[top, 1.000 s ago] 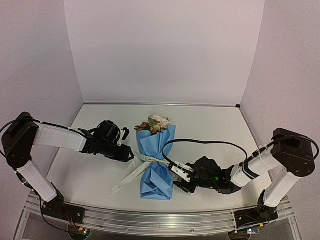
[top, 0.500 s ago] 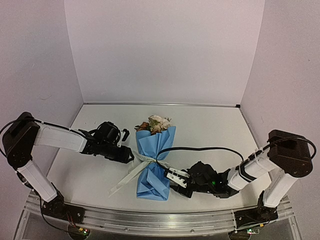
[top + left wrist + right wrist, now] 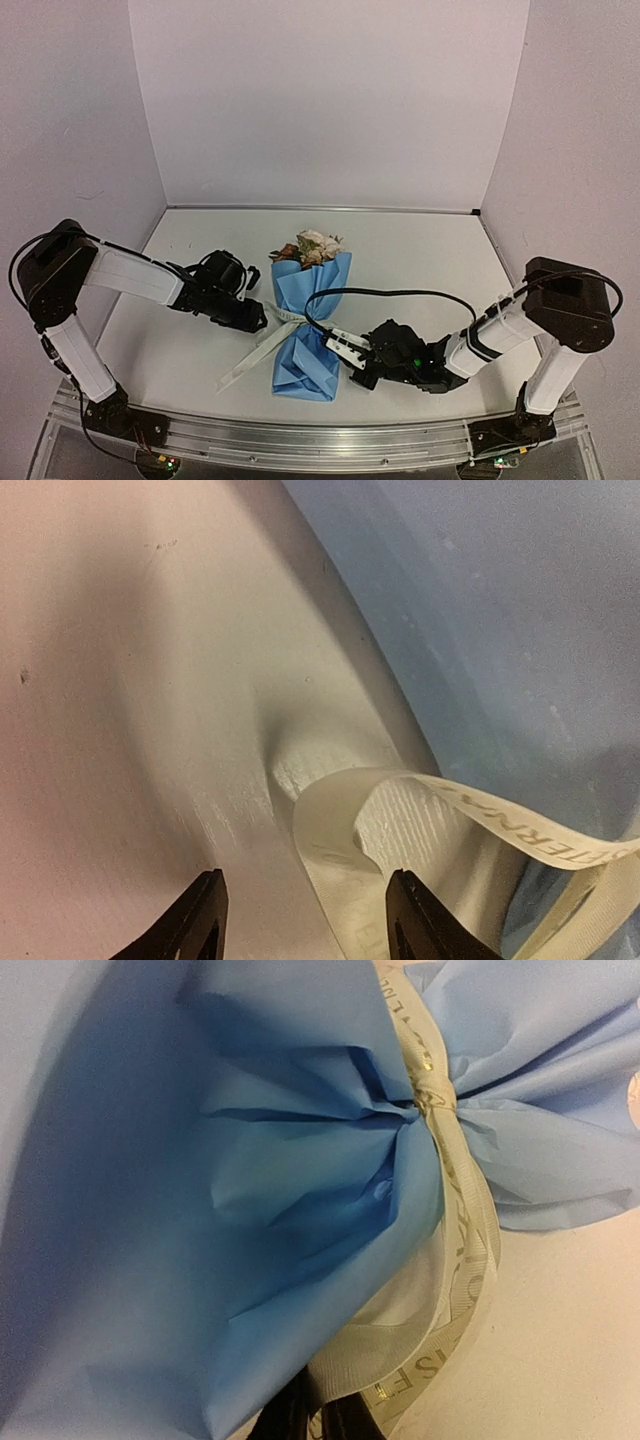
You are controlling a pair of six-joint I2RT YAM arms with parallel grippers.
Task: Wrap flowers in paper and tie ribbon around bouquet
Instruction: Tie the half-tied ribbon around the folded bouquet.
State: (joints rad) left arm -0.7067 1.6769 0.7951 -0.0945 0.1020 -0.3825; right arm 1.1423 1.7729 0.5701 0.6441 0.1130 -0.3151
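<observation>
the right gripper (image 3: 318,1422) is clenched: its dark fingertips meet at 6 o'clock of the wrist view, with a fold of the cream printed ribbon (image 3: 462,1230) pinched between them. from there the ribbon climbs toward 12 o'clock and cinches the light-blue paper (image 3: 300,1190) into a tight gathered waist. crumpled paper fills the whole 9 o'clock side of that view and hides everything behind it.

the left gripper (image 3: 305,920) is released, its two black fingertips (image 3: 205,925) standing apart over the white table. a curled loop of ribbon lies just beside the fingertip on the 3 o'clock side, not gripped. blue paper fills the 1 o'clock corner.

from above, the bouquet (image 3: 310,320) lies near the middle of the table (image 3: 430,250). the flowers (image 3: 312,245) show cream and rust at its 12 o'clock end, and its flared base points to 6 o'clock. the left gripper sits at 9 o'clock of the waist and the right gripper at 4 o'clock, against the lower half of the paper. one ribbon tail trails across the table toward 7 o'clock. a black cable (image 3: 400,293) arcs from the right arm and its loop reaches the bouquet's waist. an aluminium rail (image 3: 300,435) runs along the near edge.
</observation>
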